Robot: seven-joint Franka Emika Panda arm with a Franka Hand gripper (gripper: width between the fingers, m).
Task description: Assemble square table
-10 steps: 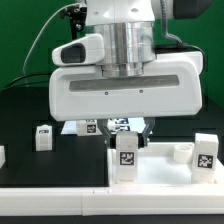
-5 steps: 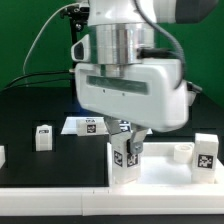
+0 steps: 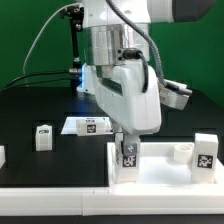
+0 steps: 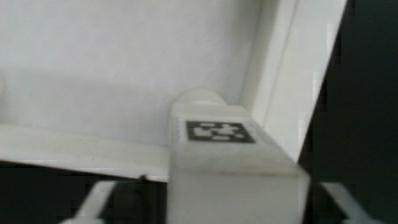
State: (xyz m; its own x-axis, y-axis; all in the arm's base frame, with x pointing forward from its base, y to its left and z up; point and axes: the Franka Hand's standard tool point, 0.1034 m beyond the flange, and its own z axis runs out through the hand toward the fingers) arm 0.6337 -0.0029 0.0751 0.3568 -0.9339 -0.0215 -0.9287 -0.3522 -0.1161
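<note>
White square tabletop [image 3: 160,170] lower right, tagged leg [image 3: 128,157] upright on its left corner, second leg [image 3: 205,152] far right, third leg [image 3: 43,137] mid-left

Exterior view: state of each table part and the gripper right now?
Table top: flat on the work surface.
Corner leg: upright on the top's corner, under the gripper.
Right leg: upright, at the top's end on the exterior view's right.
Loose leg: lying flat, apart from the top.
Gripper: straddling the corner leg; open or gripping unclear.
</note>
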